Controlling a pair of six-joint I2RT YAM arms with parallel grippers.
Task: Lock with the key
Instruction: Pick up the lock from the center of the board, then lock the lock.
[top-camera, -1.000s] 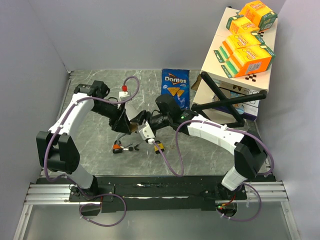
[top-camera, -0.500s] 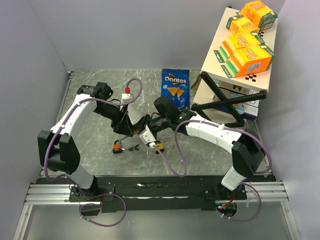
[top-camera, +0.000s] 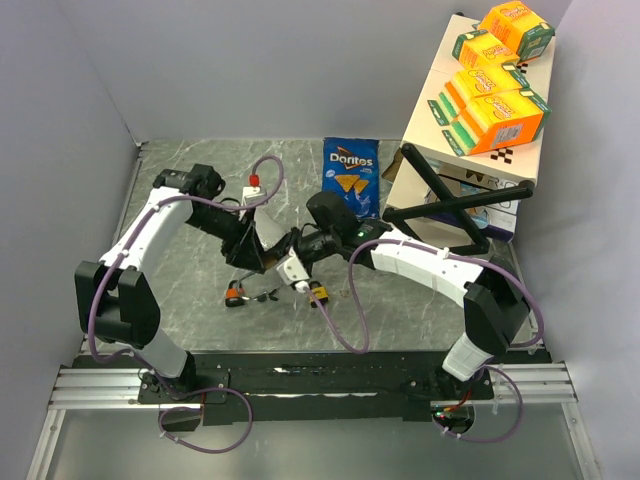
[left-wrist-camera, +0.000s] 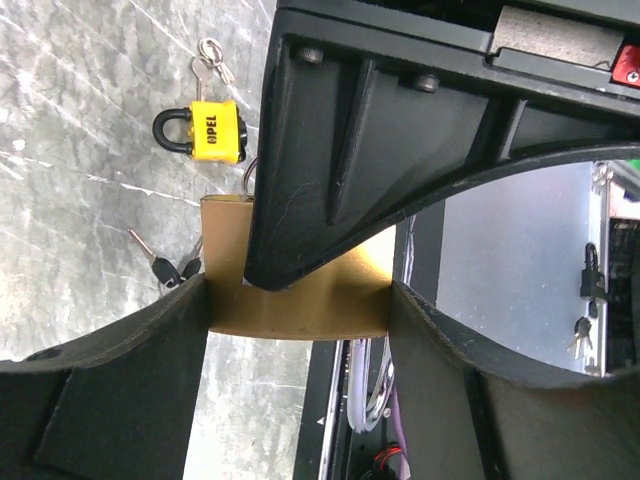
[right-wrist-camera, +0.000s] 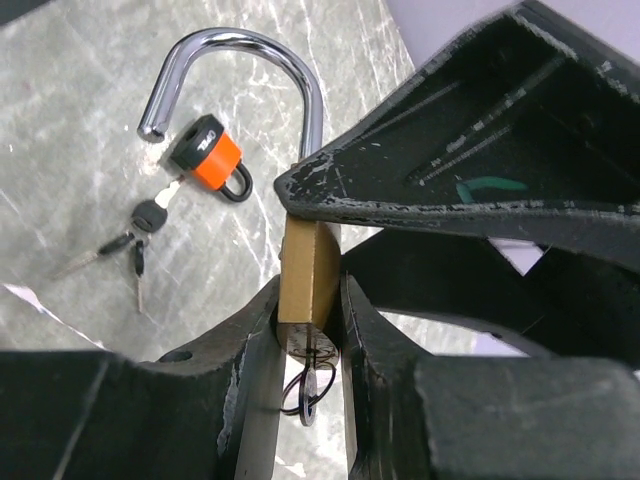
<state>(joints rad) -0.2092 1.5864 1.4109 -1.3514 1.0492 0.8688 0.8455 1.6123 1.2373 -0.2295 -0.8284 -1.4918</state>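
Over the middle of the table, the left gripper clamps the brass padlock across its width, and the right gripper pinches its thin faces. The right wrist view shows its chrome shackle open, a key ring dangling beneath, and a small orange padlock lying on the table. The left wrist view shows a yellow padlock.

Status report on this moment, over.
Status: left gripper and right gripper shut on brass padlock. Its shackle open, key ring hanging beneath. Nearby orange padlock, yellow padlock lie clear.

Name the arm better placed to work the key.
Right, probably: the left gripper clamps the brass padlock across its width; the right gripper sits beside its metal key ring.
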